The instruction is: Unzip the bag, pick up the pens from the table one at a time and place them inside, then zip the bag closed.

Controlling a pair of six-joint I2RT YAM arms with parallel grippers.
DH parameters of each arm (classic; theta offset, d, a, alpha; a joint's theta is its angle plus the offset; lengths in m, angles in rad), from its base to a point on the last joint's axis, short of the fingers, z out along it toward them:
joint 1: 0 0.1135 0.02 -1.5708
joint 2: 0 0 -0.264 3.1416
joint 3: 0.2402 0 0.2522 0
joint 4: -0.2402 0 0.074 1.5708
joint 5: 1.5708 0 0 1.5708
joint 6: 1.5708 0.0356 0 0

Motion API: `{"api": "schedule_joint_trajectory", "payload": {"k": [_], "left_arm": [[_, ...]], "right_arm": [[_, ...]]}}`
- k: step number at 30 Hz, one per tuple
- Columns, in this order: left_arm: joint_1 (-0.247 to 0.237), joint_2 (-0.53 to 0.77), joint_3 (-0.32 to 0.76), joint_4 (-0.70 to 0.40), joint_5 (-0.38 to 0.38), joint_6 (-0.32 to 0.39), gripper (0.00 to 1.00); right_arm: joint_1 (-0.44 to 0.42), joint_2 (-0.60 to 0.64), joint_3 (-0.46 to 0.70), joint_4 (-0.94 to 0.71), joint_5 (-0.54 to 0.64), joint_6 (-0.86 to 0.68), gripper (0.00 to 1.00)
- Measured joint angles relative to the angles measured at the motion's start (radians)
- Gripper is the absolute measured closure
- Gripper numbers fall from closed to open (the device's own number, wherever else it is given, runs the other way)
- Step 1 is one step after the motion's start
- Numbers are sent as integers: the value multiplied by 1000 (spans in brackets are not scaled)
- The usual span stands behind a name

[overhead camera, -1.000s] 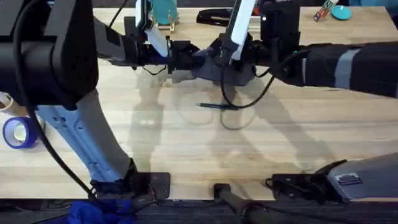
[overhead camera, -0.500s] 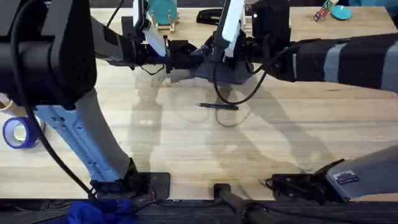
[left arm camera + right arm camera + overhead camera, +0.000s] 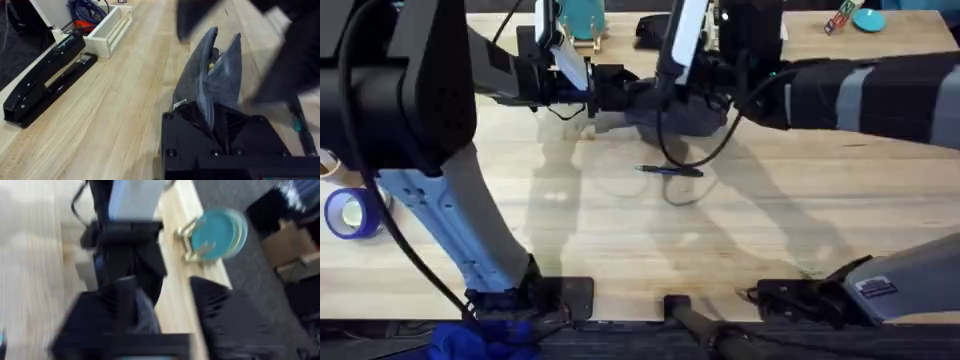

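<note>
two grippers meet at the bag (image 3: 685, 113) on the table's (image 3: 620, 220) far side. left gripper (image 3: 215, 120) pinches one end of the bag, zipper gaping; right gripper (image 3: 160, 305) jaws parted over the same end. one pen (image 3: 668, 171) lies just in front.

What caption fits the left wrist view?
Left gripper clamps one end of the grey-blue bag, a black stapler lying nearby.

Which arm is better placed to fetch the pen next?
Right, probably. The left gripper is clamped on the end of the bag, holding its mouth open, so it should stay. The right gripper is above the bag, near the pen lying on the table.
</note>
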Motion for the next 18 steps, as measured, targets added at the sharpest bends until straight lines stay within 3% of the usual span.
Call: {"api": "schedule_joint_trajectory", "payload": {"k": [2,3,18], "left_arm": [[0,0,0,0,0,0,958],[0,0,0,0,0,0,958],[0,0,0,0,0,0,958]], "right_arm": [[13,0,18,3,-1,-1,65],[16,0,20,3,-1,-1,21],[9,-13,20,-9,0,0,5]]}}
